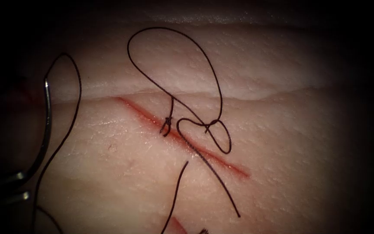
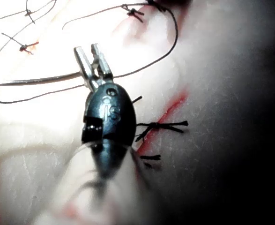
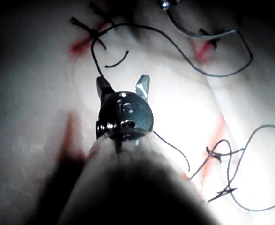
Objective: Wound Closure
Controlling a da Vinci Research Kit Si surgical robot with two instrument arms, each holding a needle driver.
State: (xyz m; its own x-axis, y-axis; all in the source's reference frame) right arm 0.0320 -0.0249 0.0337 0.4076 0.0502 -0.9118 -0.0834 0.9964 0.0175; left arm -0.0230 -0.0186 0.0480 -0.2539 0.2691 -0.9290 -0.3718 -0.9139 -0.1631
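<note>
Jaws of the left tool [image 2: 93,57] pinch the curved needle [image 1: 46,130] near its point end; it is held left of the cut [image 1: 182,138]. Right tool [image 3: 123,86] gapes wide, holding nothing. Thread [image 1: 174,56] loops over the tissue [image 1: 282,143] beyond.

Dark rounded wrists [image 2: 108,110], silver fingers [image 2: 101,60]

Pale tissue [image 1: 256,143] with a red diagonal cut [image 1: 182,138] at frame centre, curved steel needle [image 1: 46,125] at the left edge off the tissue surface, its lower end held in the left hand [image 1: 16,177], dark thread [image 1: 174,65] looping over the cut with two knots on it
</note>
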